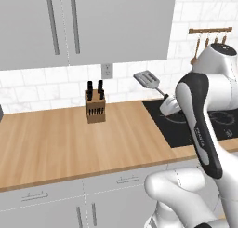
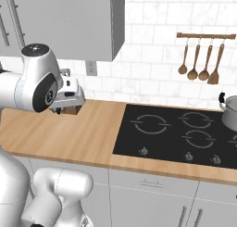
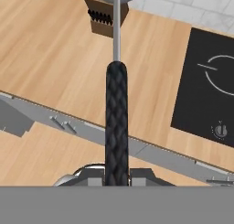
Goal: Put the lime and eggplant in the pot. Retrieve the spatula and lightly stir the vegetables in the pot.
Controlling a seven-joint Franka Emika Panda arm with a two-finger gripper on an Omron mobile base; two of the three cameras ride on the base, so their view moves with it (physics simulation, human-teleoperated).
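the tool [image 3: 117, 175] is clenched on the black handle of the spatula [image 1: 148, 79], holding it raised in the air above the wooden desk [image 1: 56, 138], its slotted grey blade up near the wall outlet [image 1: 107, 70] and to the right of the knife block [image 1: 95, 108]. the pot [image 2: 230, 111] stands at the far right edge of the black cooktop [image 2: 176, 133], well apart from the spatula, below the rack of wooden spoons [image 2: 201, 59]. in the hand view the handle runs straight up from between the fingers toward the knife block.
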